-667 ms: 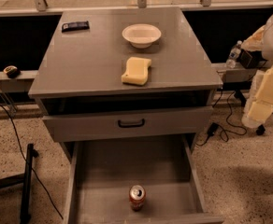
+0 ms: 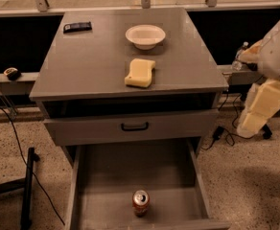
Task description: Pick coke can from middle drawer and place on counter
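The grey table (image 2: pixel 92 66) tops a drawer cabinet. Below its closed upper drawer front (image 2: pixel 97 128) the middle drawer (image 2: pixel 111 176) stands pulled out toward the near side. The robot arm (image 2: pixel 279 56) stands off the table's right edge, and its cream end effector (image 2: pixel 249 123) hangs beside the cabinet's right side, well apart from everything; it is open. On the table, a white bowl (image 2: pixel 145 35) sits far centre, with a yellow sponge (image 2: pixel 140 73) nearer. The coke can (image 2: pixel 140 202) stands upright on the drawer floor, near centre. A small black device (image 2: pixel 77 27) lies at the far left corner.
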Controlling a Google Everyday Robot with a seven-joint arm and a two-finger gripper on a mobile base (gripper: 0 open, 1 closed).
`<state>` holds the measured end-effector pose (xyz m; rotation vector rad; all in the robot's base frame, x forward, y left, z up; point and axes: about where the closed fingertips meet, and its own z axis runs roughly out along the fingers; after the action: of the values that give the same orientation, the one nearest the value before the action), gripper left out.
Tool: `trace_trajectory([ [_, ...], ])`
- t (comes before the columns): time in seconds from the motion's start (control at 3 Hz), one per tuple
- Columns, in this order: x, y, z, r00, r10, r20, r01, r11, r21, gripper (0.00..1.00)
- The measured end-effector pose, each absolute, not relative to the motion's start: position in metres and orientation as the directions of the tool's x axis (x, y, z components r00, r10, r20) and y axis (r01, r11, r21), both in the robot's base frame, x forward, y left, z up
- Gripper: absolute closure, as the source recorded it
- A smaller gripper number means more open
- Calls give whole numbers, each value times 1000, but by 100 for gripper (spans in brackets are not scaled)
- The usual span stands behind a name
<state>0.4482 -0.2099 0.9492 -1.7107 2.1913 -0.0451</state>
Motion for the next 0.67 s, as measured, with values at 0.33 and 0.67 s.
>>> trace_trajectory([
  [0.33, 449, -190, 873, -150, -912, -382, -958, 230, -172, 0],
  [0.67, 431, -180, 799, -94, -866, -491, -969, 193, -153, 0],
])
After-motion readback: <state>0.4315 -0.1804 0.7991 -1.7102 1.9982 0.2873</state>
